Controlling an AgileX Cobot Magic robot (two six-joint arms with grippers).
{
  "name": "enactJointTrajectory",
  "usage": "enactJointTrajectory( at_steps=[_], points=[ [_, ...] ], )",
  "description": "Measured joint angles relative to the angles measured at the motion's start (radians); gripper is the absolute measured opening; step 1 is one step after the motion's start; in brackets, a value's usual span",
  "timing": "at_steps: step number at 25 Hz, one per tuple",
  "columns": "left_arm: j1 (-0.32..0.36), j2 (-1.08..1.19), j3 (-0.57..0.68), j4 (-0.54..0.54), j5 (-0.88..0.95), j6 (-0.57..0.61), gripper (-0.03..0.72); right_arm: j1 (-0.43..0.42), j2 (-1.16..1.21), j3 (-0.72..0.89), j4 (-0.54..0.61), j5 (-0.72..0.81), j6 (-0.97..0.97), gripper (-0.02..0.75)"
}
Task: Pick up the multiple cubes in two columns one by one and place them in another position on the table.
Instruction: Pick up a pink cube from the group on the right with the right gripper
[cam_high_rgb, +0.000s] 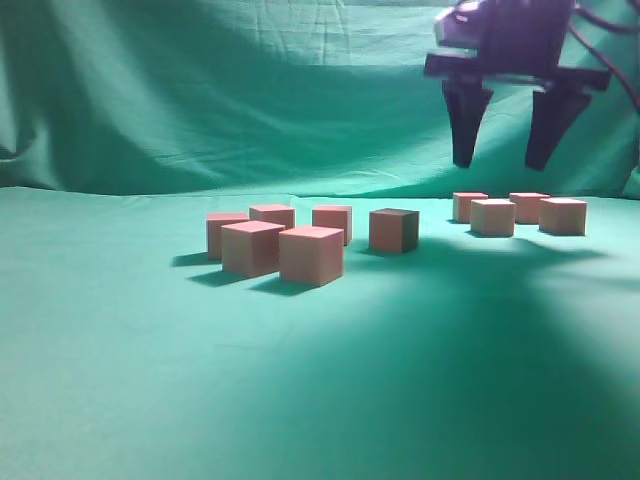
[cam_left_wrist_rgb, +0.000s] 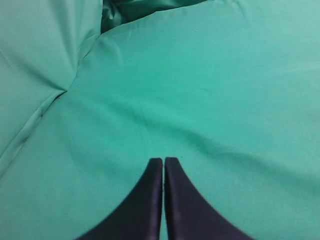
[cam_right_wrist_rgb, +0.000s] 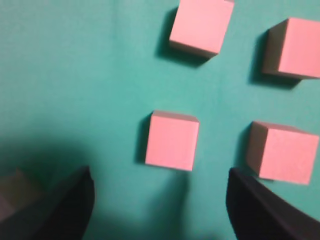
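Observation:
Several pinkish-red cubes stand on the teal table (cam_high_rgb: 150, 380). One group sits mid-left, with the nearest cube (cam_high_rgb: 311, 255) in front and one cube (cam_high_rgb: 394, 230) in shadow at its right end. A second group of cubes (cam_high_rgb: 493, 217) stands at the far right. My right gripper (cam_high_rgb: 505, 160) hangs open and empty high above that right group. In the right wrist view its fingers (cam_right_wrist_rgb: 157, 200) frame bare cloth just below one cube (cam_right_wrist_rgb: 172, 140), with other cubes (cam_right_wrist_rgb: 282, 152) around. My left gripper (cam_left_wrist_rgb: 163, 160) is shut and empty over bare cloth; it is not in the exterior view.
A wrinkled green cloth backdrop (cam_high_rgb: 200, 90) hangs behind the table. The left wrist view shows folds of this cloth (cam_left_wrist_rgb: 45, 75) at the upper left. Bare cloth lies in front of both cube groups.

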Motion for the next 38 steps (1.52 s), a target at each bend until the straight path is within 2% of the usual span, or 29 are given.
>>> enactJointTrajectory(
  at_steps=[14,15,18,19,20,29,34,38],
  points=[
    [0.000,0.000,0.000,0.000,0.000,0.000,0.000,0.000,0.093,0.000,-0.015,-0.150,-0.014,0.538],
    [0.000,0.000,0.000,0.000,0.000,0.000,0.000,0.000,0.098,0.000,-0.019,-0.155,-0.016,0.471],
    [0.000,0.000,0.000,0.000,0.000,0.000,0.000,0.000,0.109,0.000,-0.033,-0.156,-0.018,0.363],
    [0.000,0.000,0.000,0.000,0.000,0.000,0.000,0.000,0.117,0.000,-0.037,-0.156,-0.018,0.286],
    [0.000,0.000,0.000,0.000,0.000,0.000,0.000,0.000,0.119,-0.002,-0.037,-0.156,-0.018,0.261],
    [0.000,0.000,0.000,0.000,0.000,0.000,0.000,0.000,0.069,-0.003,-0.038,-0.114,-0.018,0.276],
    [0.000,0.000,0.000,0.000,0.000,0.000,0.000,0.000,-0.086,-0.002,-0.023,0.014,-0.008,0.276],
    [0.000,0.000,0.000,0.000,0.000,0.000,0.000,0.005,-0.230,0.095,0.021,0.047,0.002,0.276]
  ],
)
